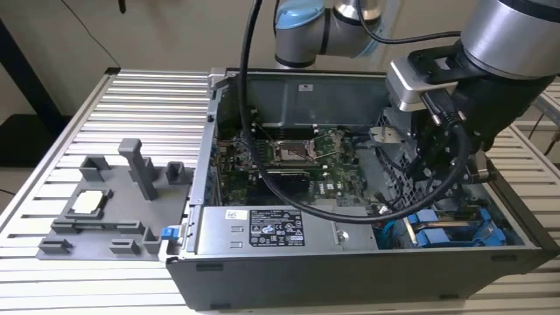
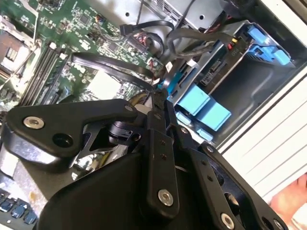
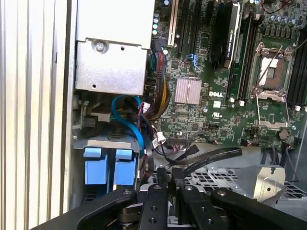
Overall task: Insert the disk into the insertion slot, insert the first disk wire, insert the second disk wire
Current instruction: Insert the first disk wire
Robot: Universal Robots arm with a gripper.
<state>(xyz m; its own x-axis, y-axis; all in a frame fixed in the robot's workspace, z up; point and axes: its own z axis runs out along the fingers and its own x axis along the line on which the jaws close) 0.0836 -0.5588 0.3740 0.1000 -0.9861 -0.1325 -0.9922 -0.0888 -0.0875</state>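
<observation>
The disk (image 1: 450, 235) sat in its slot at a corner of the computer case (image 1: 350, 275), where cabling could reach it. The pincer (image 3: 171, 173) hung beside it among loose black wires (image 3: 211, 155), fingers drawn together. Whether they nipped 1, I couldn't tell.

Ribbed metal table (image 1: 140, 92); plain beige wall (image 1: 175, 33)

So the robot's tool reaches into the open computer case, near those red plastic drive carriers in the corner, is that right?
Not quite: the drive carriers are bright blue, not red, as the exterior view shows. The tool does reach into the open computer case near them.
</observation>
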